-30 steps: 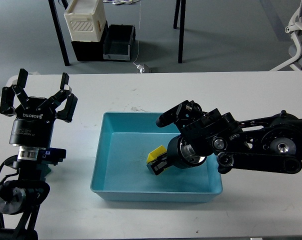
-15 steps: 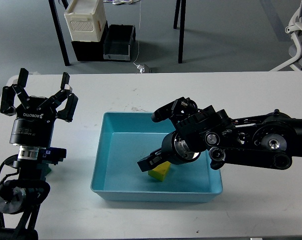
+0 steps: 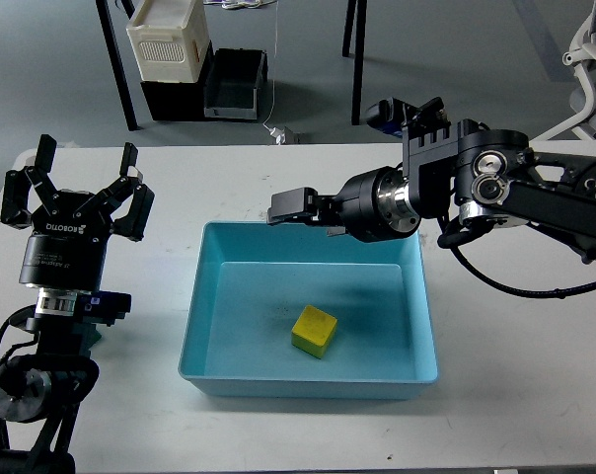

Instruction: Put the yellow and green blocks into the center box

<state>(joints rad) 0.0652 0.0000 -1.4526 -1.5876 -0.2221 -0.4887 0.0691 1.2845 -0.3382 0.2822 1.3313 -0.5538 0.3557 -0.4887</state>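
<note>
White tabletop (image 3: 278,178) fills most of your view, with grey floor beyond it where a cream crate (image 3: 168,39) sits on dark bins between black table legs. Take the blue box (image 3: 308,380) in the middle of the table as your landmark.

Well to the left of the box, your left gripper (image 3: 76,202) stands upright on its arm with its fingers spread wide and nothing between them; the maker's name shows on its black body.

Inside the box, the yellow block (image 3: 314,330) lies on the floor a little below the middle, clear of all four walls. It is a small cube, plain yellow, turned slightly so that one corner points toward the front wall; its top face is lighter than the two side faces you can see. Nothing touches it.

Above the box's far rim, your right gripper (image 3: 303,210) reaches in from the right, pointing left, and holds nothing. You see it side-on and dark, so you cannot tell whether its fingers are spread or closed. The rest of the right arm (image 3: 495,188) runs off to the right of the box, with a black cable (image 3: 535,290) looping under it.
</note>
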